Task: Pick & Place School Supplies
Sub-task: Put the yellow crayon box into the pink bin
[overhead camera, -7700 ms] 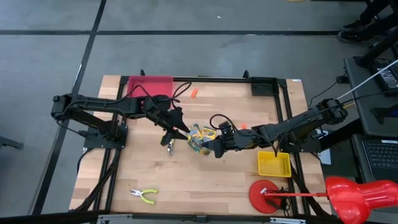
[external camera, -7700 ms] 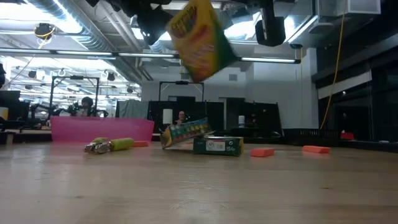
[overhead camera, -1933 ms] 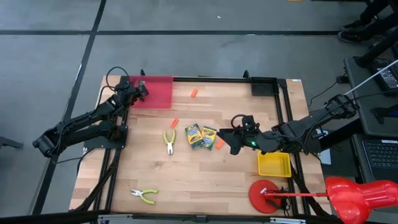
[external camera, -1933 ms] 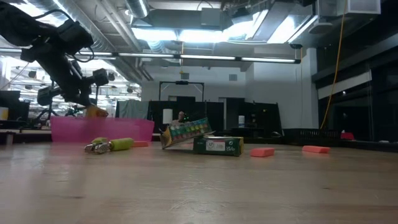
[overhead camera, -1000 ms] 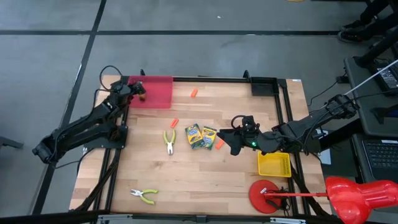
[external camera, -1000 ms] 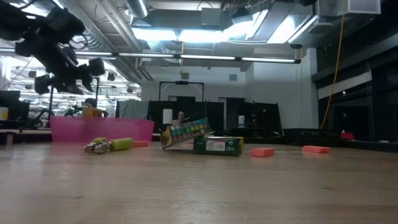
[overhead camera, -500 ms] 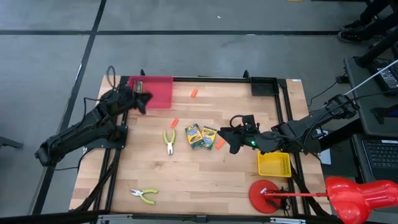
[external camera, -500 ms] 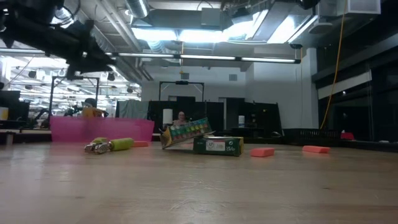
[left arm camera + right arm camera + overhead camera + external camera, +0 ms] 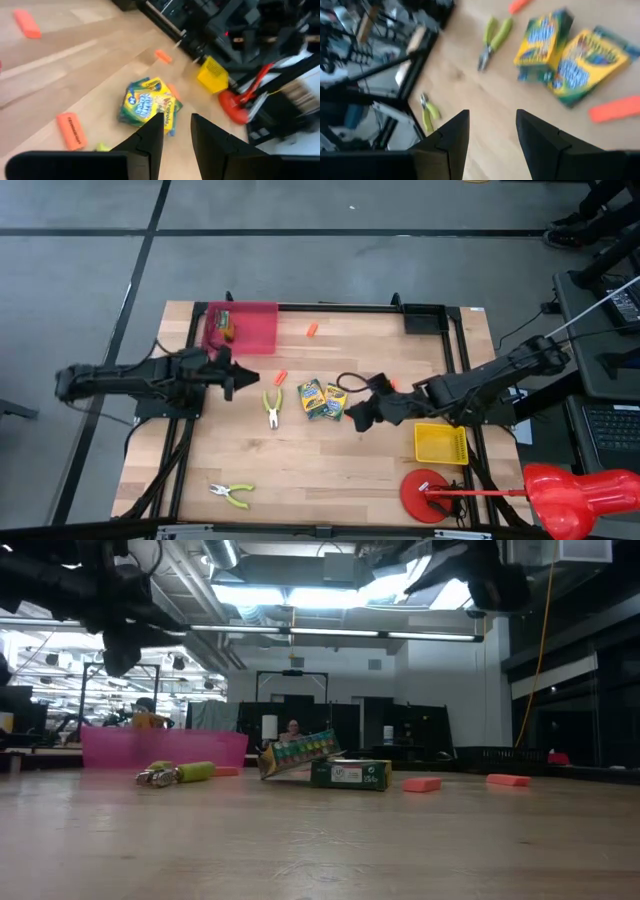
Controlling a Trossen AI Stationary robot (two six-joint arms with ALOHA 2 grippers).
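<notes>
Pale wooden tabletop (image 9: 300, 460) in a dark frame, grey floor all round; at table level, a large hall with ceiling lights beyond.

Near the middle, one crayon box (image 9: 311, 394) and a second crayon box (image 9: 335, 398), green and yellow, lying side by side and touching. At 9 o'clock of them, a pair of pliers (image 9: 272, 406) with yellow-green handles, flat on the wood. At 10 o'clock, a small orange piece (image 9: 281, 376). At 12 o'clock, near the far edge, another orange stub (image 9: 312, 329). Far off at 7 o'clock, close to the near corner, the second pliers (image 9: 232, 494).

Left claw (image 9: 243, 378) at 9 o'clock of the boxes, beyond the first pliers, raised off the tabletop and pointing toward 3 o'clock. Seen from its own wrist, claw (image 9: 176, 117) narrowly parted and gripping nothing — crayon boxes ahead of the fingers.

Right claw (image 9: 357, 418) just at 4 o'clock of the second crayon box, pointing toward 9 o'clock. From its wrist, fingers fairly wide apart and empty — boxes, pliers and an orange eraser-like piece (image 9: 617, 109) lying beyond.

Pink tray (image 9: 255, 330) in the 11 o'clock corner, small items inside, too small to tell. Yellow mesh basket (image 9: 441, 444) at 4 o'clock; a red round object (image 9: 425, 492) at 5 o'clock.
</notes>
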